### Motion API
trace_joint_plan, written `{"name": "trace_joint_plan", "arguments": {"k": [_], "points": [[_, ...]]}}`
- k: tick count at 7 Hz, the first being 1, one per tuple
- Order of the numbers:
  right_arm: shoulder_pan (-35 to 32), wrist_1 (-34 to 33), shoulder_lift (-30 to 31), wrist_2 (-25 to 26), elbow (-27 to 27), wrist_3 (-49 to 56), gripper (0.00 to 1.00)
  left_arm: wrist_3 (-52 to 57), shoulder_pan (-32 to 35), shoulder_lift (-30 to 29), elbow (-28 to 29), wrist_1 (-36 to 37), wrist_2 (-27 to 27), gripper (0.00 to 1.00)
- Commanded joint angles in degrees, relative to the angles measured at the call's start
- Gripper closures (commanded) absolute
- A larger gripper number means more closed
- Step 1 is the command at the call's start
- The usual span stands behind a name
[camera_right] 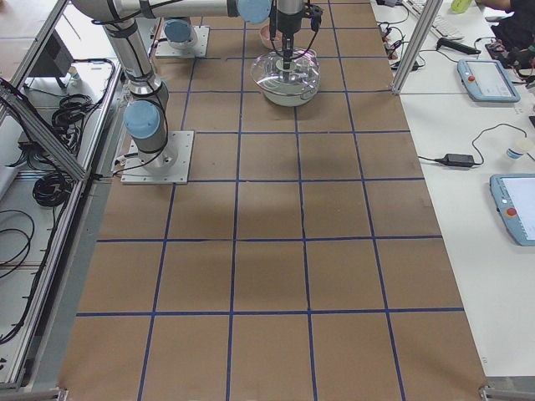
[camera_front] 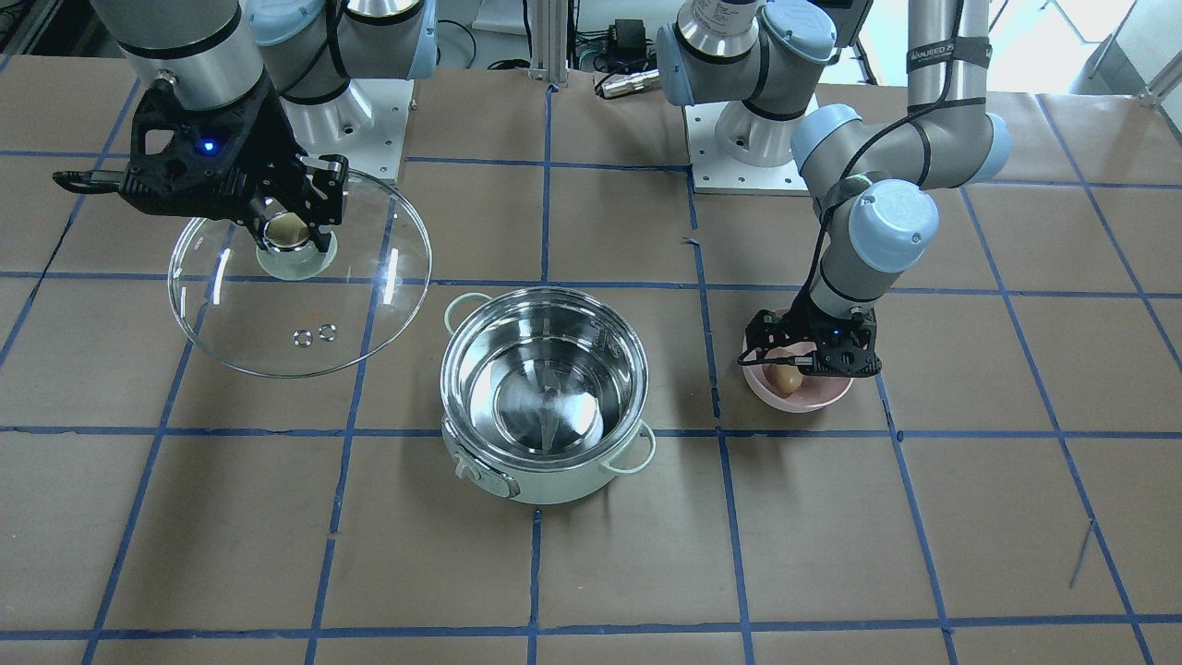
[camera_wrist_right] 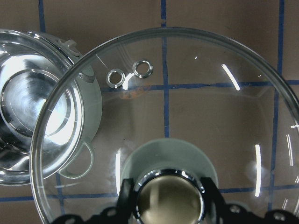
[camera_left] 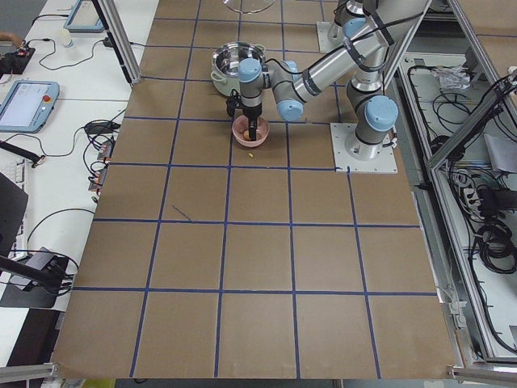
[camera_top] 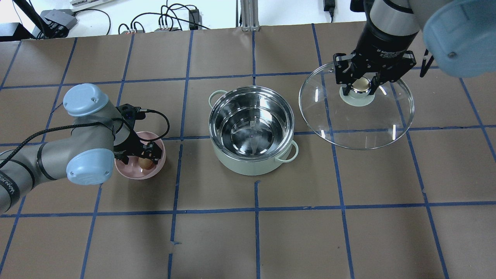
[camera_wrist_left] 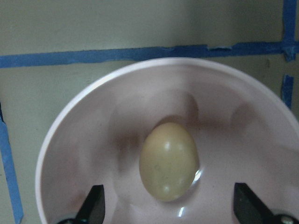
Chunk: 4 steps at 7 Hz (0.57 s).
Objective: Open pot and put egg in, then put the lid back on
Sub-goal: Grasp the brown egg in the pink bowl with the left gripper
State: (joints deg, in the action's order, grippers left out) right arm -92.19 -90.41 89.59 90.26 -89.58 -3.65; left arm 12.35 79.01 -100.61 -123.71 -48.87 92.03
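We see left gripper (camera_wrist_left: 170,207) spread wide, one finger on either side of egg (camera_wrist_left: 168,161) in pink bowl (camera_wrist_left: 88,140), not touching it. Right gripper (camera_top: 361,84) clamped on lid (camera_top: 356,124) knob, beside uncovered pot (camera_top: 248,164).

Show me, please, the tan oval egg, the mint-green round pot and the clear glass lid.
tan oval egg (camera_wrist_left: 168,161), left wrist view, middle of shell.
mint-green round pot (camera_top: 248,167), overhead view, outer green wall.
clear glass lid (camera_front: 268,309), front-facing view, bare glass below the knob.

pink bowl (camera_front: 802,401) on brown table (camera_front: 628,545), blue tape grid lines (camera_front: 548,185)
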Motion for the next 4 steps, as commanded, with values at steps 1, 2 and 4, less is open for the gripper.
{"name": "trace_joint_plan", "arguments": {"k": [1,2,4], "points": [[0.3,-0.2,0.0,0.0,-0.2,1.8,0.95,-1.4,0.0,-0.7,0.0,1.1,-0.1,0.04],[1.1,-0.1,0.1,0.0,-0.4,2.0,0.95,-1.4,0.0,-1.3,0.0,2.1,-0.1,0.04],[1.6,0.7,0.2,0.0,-0.6,2.9,0.94,-1.4,0.0,-3.2,0.1,5.8,-0.2,0.06]]}}
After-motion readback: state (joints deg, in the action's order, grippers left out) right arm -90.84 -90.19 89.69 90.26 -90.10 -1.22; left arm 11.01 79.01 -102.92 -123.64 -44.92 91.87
